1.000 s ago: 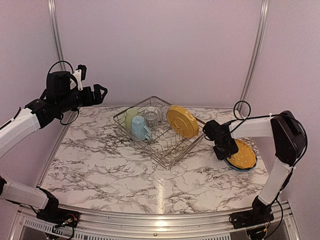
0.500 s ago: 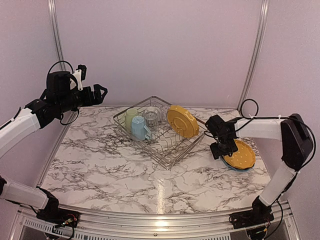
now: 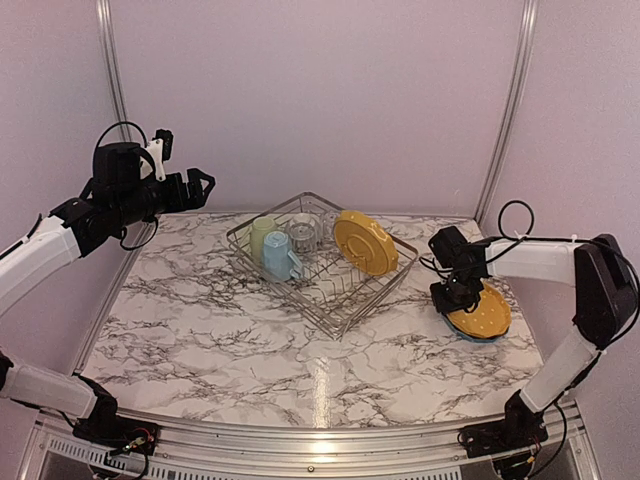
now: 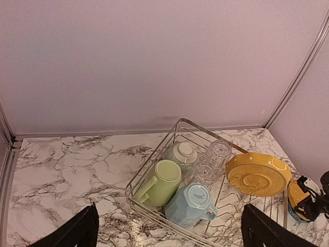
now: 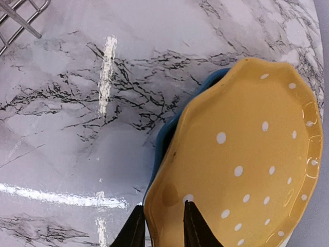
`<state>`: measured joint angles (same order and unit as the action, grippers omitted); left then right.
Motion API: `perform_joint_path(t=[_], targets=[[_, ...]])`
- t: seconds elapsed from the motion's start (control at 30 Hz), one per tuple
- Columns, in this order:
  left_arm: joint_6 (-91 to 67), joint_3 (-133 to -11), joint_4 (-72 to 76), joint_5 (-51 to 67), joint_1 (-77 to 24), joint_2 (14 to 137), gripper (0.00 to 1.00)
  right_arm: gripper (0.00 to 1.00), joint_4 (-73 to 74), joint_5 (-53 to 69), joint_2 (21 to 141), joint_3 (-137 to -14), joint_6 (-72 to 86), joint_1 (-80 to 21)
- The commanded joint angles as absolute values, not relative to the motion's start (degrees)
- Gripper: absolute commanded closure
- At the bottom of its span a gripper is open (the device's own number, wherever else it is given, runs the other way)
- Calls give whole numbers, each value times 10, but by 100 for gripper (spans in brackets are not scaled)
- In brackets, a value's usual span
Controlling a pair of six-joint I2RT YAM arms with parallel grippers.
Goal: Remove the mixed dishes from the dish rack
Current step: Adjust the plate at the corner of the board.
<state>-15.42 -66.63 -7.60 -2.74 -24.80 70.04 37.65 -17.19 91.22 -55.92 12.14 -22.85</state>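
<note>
Right side: right gripper [image 5: 162, 229], jaws narrow, astride the near rim of the yellow plate [image 5: 247, 154], which lies on the blue plate [image 5: 163, 136]. Cannot tell whether it pinches.
Judgement: open fully, lift straight up, no dragging.
Centre: dish rack [image 3: 375, 292] holds the second yellow plate [image 3: 365, 242], mug [image 3: 278, 257], green cup [image 3: 262, 235] and glass [image 3: 303, 232].
Far left: left gripper [image 3: 203, 186] raised, spread wide, empty.

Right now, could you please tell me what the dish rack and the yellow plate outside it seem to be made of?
Dish rack: thin shiny silver wires, apparently metal. Yellow plate: smooth, glossy, white-dotted, glints on its rim; probably glazed ceramic, possibly plastic.
</note>
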Motion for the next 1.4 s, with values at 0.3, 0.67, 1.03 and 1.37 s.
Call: perform_joint_path(t=[0.3, 0.67, 1.03, 1.37], targets=[[-154, -670, -78, -18, -247, 699, 1, 98, 359, -200, 920, -558, 143, -224], [-155, -670, -78, -18, -247, 700, 1, 93, 394, -244, 984, -633, 234, -230], [-155, -671, -81, -17, -247, 701, 1, 45, 416, -220, 947, -640, 193, -236], [-158, -670, -78, -11, -247, 701, 1, 40, 416, -42, 852, -578, 16, -200]])
